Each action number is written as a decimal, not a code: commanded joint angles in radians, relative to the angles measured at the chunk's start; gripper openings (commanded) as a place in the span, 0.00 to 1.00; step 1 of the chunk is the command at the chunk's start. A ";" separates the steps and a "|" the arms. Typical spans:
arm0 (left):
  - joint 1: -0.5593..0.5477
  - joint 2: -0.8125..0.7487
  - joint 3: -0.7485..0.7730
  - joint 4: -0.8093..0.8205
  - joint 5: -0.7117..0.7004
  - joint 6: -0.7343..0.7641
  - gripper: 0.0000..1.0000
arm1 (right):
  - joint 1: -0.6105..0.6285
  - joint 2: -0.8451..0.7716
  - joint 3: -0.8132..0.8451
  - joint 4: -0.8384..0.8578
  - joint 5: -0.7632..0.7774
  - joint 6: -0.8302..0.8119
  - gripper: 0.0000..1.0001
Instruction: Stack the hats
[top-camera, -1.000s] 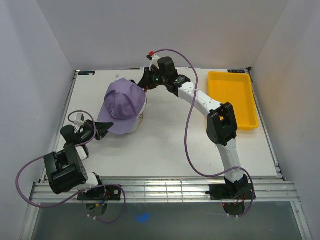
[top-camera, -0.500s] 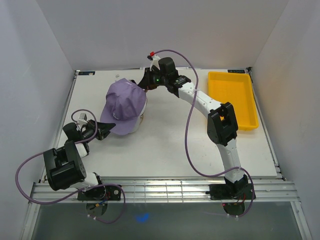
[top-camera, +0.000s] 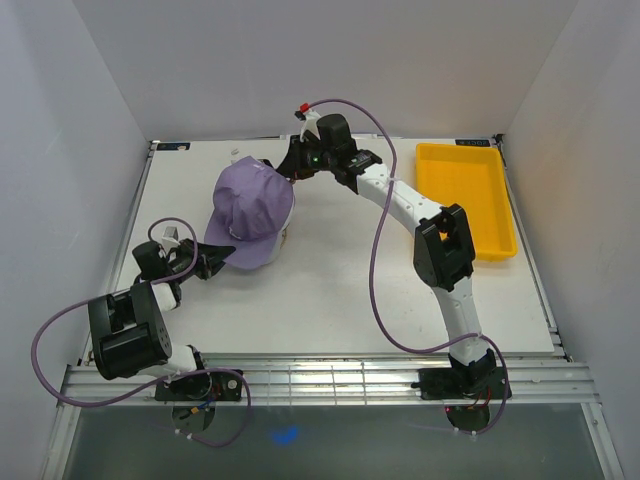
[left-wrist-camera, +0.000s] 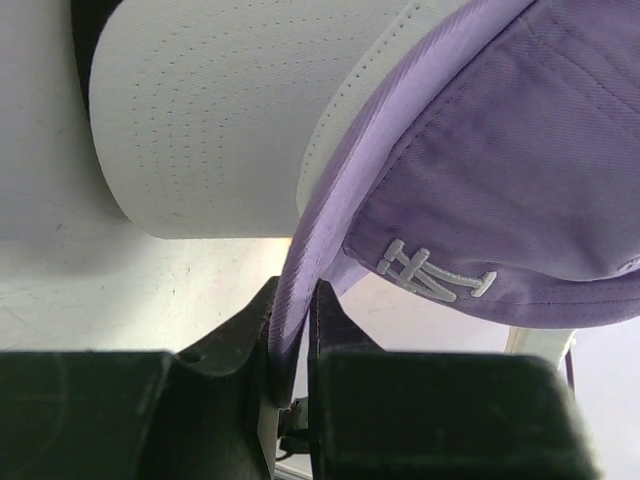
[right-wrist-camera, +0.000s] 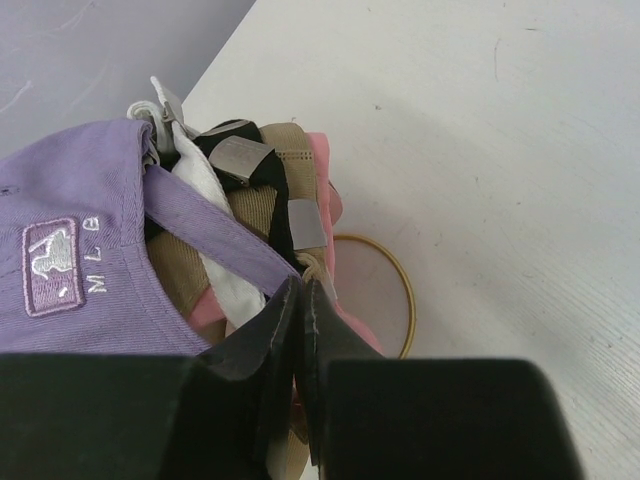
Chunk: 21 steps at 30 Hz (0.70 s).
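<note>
Purple fabric baseball cap (top-camera: 250, 205) is held just above the pile of other caps (right-wrist-camera: 262, 205) at the far left of the white surface (top-camera: 330, 290). Its brim is pinched by the left claw (left-wrist-camera: 295, 300); its back strap appears pinched by the right claw (right-wrist-camera: 303, 290), pressed together. Both ends should be lowered evenly, the brim aligned over the white perforated brim (left-wrist-camera: 200, 120), before release.

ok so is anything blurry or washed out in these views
Top external: evenly lit and sharp, the purple fabric cap clearly outlined. Left wrist: its dark jaws are soft-focus up close, the cap's embroidered logo crisp. Right wrist: jaws blurred too, the MLB patch readable.
</note>
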 joint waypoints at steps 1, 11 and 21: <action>-0.004 0.046 -0.052 -0.281 -0.266 0.078 0.07 | -0.043 0.108 -0.037 -0.265 0.108 -0.055 0.08; -0.015 0.042 -0.038 -0.376 -0.358 0.107 0.16 | -0.048 0.174 0.031 -0.374 0.103 -0.048 0.08; -0.030 0.048 -0.079 -0.409 -0.448 0.118 0.19 | -0.049 0.199 0.040 -0.407 0.094 -0.043 0.08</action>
